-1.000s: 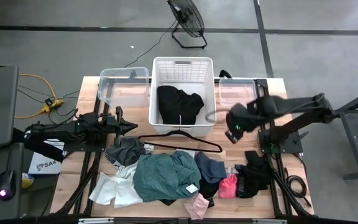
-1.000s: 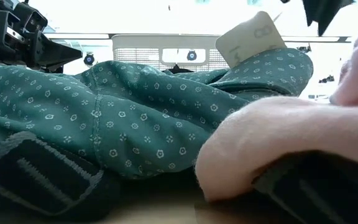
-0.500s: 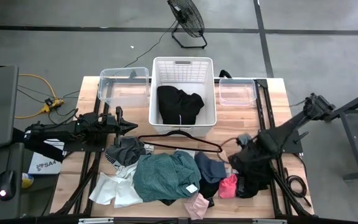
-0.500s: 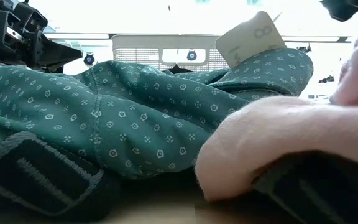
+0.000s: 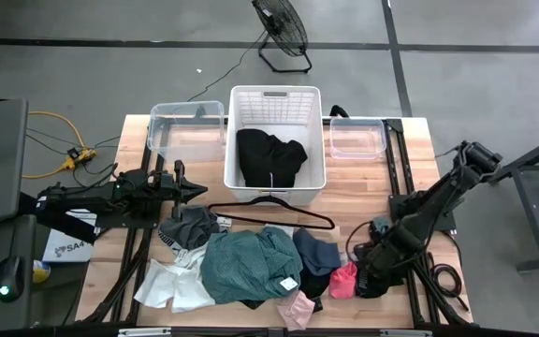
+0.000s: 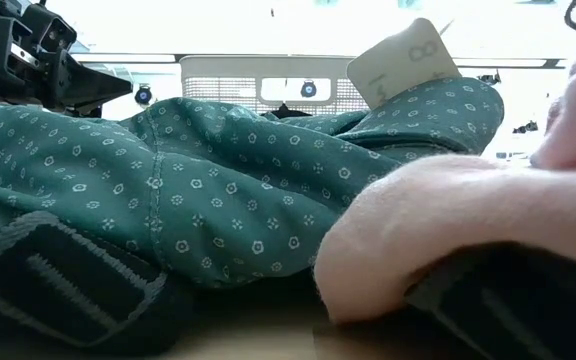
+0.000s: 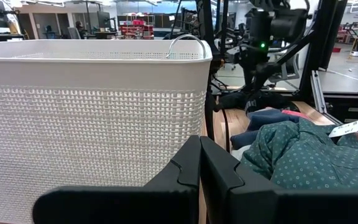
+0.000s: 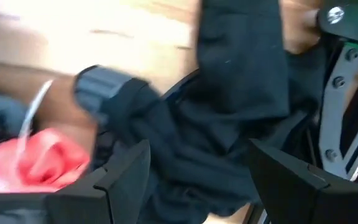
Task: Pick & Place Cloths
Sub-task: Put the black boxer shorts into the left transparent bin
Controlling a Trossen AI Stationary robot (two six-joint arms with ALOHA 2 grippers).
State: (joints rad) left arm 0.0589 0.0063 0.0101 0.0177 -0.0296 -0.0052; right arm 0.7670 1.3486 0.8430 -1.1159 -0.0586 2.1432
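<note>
The cloths lie heaped along the table's near side: teal-green patterned (image 5: 246, 267), white (image 5: 171, 285), grey (image 5: 190, 225), navy blue (image 5: 316, 253), bright pink (image 5: 344, 279) and pale pink (image 5: 298, 307). One black piece (image 5: 269, 157) lies in the white basket (image 5: 275, 91). Another black cloth (image 8: 222, 118) lies at the near right. My right gripper (image 8: 197, 180) hangs open over it, pointing down, one finger on either side of its bunched folds. My left gripper (image 7: 199, 146) rests shut and level beside the basket's left wall.
A black wire hanger (image 5: 269, 211) lies between the basket and the heap. Two clear bins (image 5: 187, 131) (image 5: 356, 138) flank the basket at the far side. The right arm's frame rails (image 5: 410, 201) run beside the black cloth. Bare wood shows right of the basket.
My right gripper has swung from beside the basket's right wall toward the table's near edge and come down over the black cloth at the near right, rolling about its own axis on the way. Its fingers have stayed open. No cloth has moved.
</note>
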